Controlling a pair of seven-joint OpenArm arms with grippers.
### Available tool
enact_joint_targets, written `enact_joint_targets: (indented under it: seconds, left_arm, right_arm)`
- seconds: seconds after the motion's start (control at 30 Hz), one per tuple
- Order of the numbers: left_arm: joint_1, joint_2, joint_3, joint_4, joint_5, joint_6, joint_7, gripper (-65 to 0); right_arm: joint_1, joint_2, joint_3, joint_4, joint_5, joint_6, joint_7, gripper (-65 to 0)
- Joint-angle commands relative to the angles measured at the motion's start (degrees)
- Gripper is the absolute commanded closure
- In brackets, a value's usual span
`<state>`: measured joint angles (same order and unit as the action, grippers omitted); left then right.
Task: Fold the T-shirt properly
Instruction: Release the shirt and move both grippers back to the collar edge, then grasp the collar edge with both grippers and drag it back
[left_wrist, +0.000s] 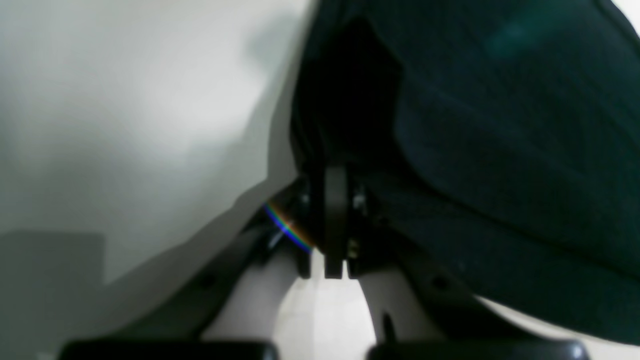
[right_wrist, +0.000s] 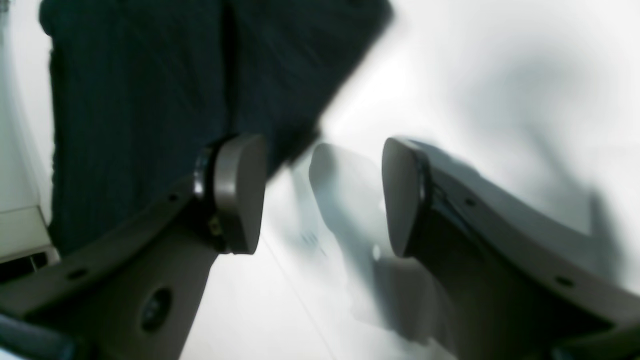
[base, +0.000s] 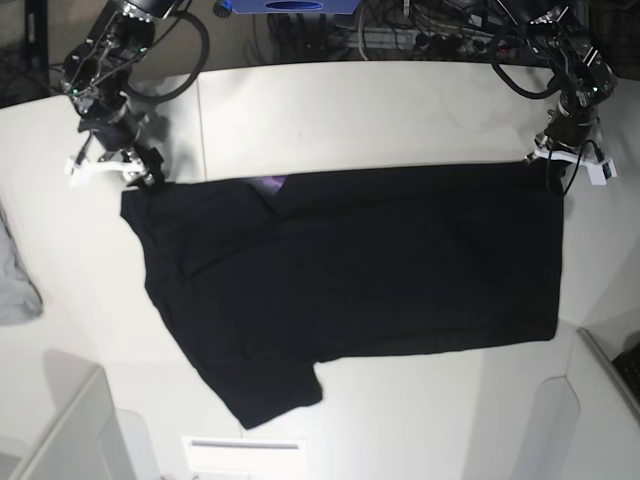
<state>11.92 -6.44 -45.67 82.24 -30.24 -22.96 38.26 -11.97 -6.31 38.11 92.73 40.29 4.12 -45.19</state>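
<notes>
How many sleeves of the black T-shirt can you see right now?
1. On the T-shirt, one sleeve lies at the near edge, left of centre in the base view. The other may be folded underneath, hidden.

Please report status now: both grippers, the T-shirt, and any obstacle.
Left gripper shut on T-shirt corner. Right gripper open at the other top corner, holding nothing. Shirt flat on the table. Grey cloth at table edge, clear of the shirt.
</notes>
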Motion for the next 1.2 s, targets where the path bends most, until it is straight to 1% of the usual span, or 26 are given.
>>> enact_joint_targets:
  seconds: [0.0,0.1,0.3,0.33,0.37,0.4,0.43,0.5,0.53,0.57,0.63,0.67,0.77,0.8,0.83,0.9,0.97,1.0,1.1,1.17]
  left_arm:
    - [0.0,-0.6,-0.2,0.6,-0.2,-0.3,-0.2,0.0]
    - [0.0,-0.6,-0.2,0.6,-0.2,-0.3,-0.2,0.0]
    - [0.3,-0.7,-0.2,0.6,-0.2,-0.3,-0.2,0.0]
    - [0.3,-0.7,-0.2,0.7,-0.2,-0.3,-0.2,0.0]
    - [0.3,-0.7,-0.2,0.7,-0.2,-0.3,-0.1,0.0]
    - [0.3,-0.7,-0.2,0.8,-0.2,-0.3,-0.1,0.0]
    - [0.4,-0.7,-0.2,1.0,-0.2,-0.3,-0.1,0.0]
    - [0.6,-0.7,-0.2,1.1,-0.2,-0.3,-0.1,0.0]
    - [0.7,-0.8,-0.2,1.2,-0.2,-0.3,-0.1,0.0]
    - [0.7,-0.8,-0.2,1.2,-0.2,-0.3,-0.1,0.0]
    - [0.9,-1.6,-0.2,1.9,-0.2,-0.3,0.0,0.0]
    - [1.6,-2.0,-0.1,2.7,-0.2,-0.2,0.0,0.0]
    - [3.1,-2.3,-0.2,5.9,-0.3,-0.1,0.4,0.0]
    - [3.1,-2.4,-0.5,7.0,-0.2,-0.1,1.8,0.0]
    - [2.8,-2.7,-0.8,8.2,-0.2,-0.1,4.5,0.0]
    - [2.5,-4.0,-0.8,10.6,-0.6,-0.1,9.1,0.0]
    - [2.5,-4.1,-0.8,13.5,-0.6,0.0,11.2,0.0]
    - [2.8,-4.1,-0.8,14.9,-0.6,0.0,11.4,0.0]
    - [3.2,-4.1,-1.3,18.6,-0.4,0.0,15.0,0.0]
    - [3.9,-4.0,-3.6,20.0,-0.7,-0.1,17.0,0.0]
  right_arm:
    - [1.0,0.5,0.1,-0.3,-0.2,0.4,0.0,-35.4]
    - [3.0,1.3,0.1,-2.5,-0.2,0.4,0.3,-35.0]
    - [4.5,1.3,-0.5,-5.5,-0.3,0.4,4.7,-34.7]
    - [4.8,1.4,-0.5,-6.3,-0.3,0.4,5.0,-34.4]
    - [4.8,1.9,-0.5,-7.1,-0.3,0.4,5.1,-32.3]
    - [4.8,2.5,-0.5,-7.7,-0.2,0.4,5.1,-28.7]
    - [5.3,3.0,-0.6,-8.3,-0.1,0.4,5.1,-22.4]
    - [5.8,3.3,-0.5,-8.6,0.0,0.6,5.1,-6.3]
    - [5.9,3.3,-0.5,-8.5,0.0,1.2,5.1,0.0]
    - [6.1,3.4,-0.1,-7.8,0.0,1.8,4.8,0.0]
    - [5.9,3.4,-0.1,-5.1,0.1,1.8,4.6,0.0]
    - [5.6,3.4,-0.1,-3.3,0.0,1.2,4.0,0.0]
    - [5.6,3.3,-0.1,1.7,0.0,-2.9,-0.9,0.0]
    - [5.9,3.3,-0.1,3.3,0.1,-4.0,-2.5,0.0]
    - [6.0,3.3,-0.1,4.8,0.1,-4.7,-3.7,0.0]
    - [6.1,3.3,0.0,7.7,0.1,-5.1,-5.3,0.0]
    - [5.9,3.0,0.0,10.9,0.1,-5.2,-7.0,0.0]
    - [5.7,2.9,0.1,12.3,0.1,-5.3,-8.0,0.0]
    - [4.5,2.8,1.5,17.6,0.2,-9.4,-12.3,0.0]
    - [4.3,2.8,3.2,19.2,0.2,-9.8,-14.7,0.0]
